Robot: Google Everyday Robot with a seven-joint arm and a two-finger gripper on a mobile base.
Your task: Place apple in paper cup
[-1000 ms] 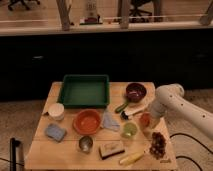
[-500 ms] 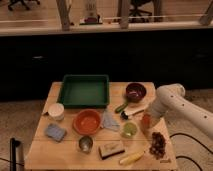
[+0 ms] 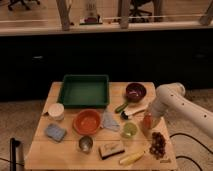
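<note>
Your claw (image 3: 148, 115) is down at the right side of the bench (image 3: 46, 153), at the end of the white arm (image 3: 172, 101) that reaches in from the right. The apple (image 3: 147, 123) sits right at the claw. You can't tell whether the claw is gripping it or whether the apple rests on the bench. Just left of it lies a pale green ball (image 3: 129, 130), and grapes (image 3: 158, 142) lie just in front. The cup (image 3: 56, 111) stands upright at the far left edge, well apart from the apple, with the orange bowl (image 3: 87, 121) and the cloth (image 3: 109, 121) between them.
</note>
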